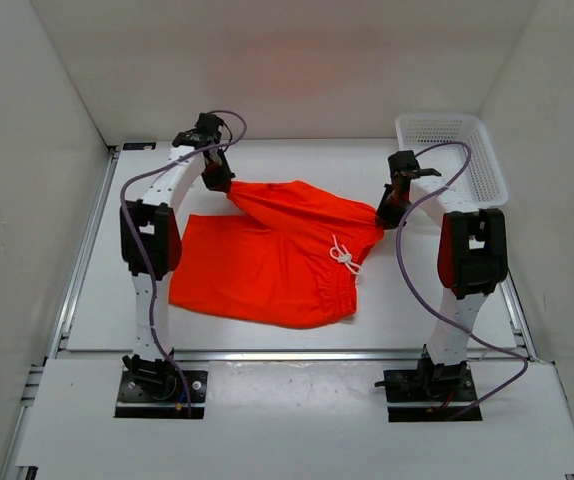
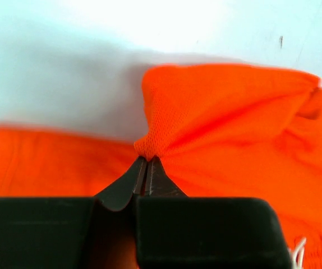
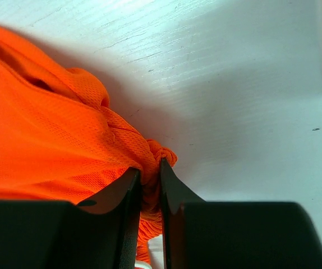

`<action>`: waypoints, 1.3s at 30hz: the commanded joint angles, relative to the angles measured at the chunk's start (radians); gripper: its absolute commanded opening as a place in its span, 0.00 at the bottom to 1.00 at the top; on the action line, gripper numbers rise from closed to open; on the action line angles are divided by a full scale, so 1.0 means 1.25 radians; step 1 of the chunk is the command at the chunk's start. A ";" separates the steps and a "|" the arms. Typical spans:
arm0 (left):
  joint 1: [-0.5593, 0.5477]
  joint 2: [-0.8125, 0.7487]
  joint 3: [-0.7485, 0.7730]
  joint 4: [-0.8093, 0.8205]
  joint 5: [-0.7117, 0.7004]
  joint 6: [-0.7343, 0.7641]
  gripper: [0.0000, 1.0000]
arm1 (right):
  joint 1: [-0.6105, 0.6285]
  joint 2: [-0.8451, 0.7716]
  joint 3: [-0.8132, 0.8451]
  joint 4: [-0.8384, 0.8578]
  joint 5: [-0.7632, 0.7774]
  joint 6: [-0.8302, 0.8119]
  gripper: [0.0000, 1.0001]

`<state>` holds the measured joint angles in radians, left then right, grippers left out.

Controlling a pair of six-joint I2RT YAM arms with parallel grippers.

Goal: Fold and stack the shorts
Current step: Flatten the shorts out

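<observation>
The table (image 1: 417, 310) is carrying the shorts (image 1: 267, 265) at its middle, their far edge hanging raised. Folding is only starting, I judge, and stacking is not yet done. The left tool (image 1: 223, 186) and right tool (image 1: 386, 214) are each pinching a bunched corner.

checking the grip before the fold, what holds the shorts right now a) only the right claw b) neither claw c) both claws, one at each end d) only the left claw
c: the left claw is shut on a pinch of the shorts, and the right claw clamps another bunch at the opposite end.
</observation>
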<state>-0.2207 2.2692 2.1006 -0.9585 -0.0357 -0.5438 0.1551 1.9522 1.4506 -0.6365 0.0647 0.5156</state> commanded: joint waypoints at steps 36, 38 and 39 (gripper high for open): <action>-0.090 0.182 0.249 -0.109 0.095 0.099 0.65 | 0.039 -0.043 0.043 -0.032 0.048 -0.038 0.00; -0.090 0.182 0.239 -0.102 0.108 0.099 0.37 | 0.039 -0.043 0.043 -0.032 0.048 -0.038 0.00; -0.090 0.182 0.239 -0.102 0.108 0.099 0.21 | 0.039 -0.043 0.043 -0.032 0.048 -0.038 0.00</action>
<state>-0.3546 2.5580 2.3962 -1.0893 0.0647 -0.4419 0.1989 1.9511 1.4628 -0.6575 0.1173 0.4858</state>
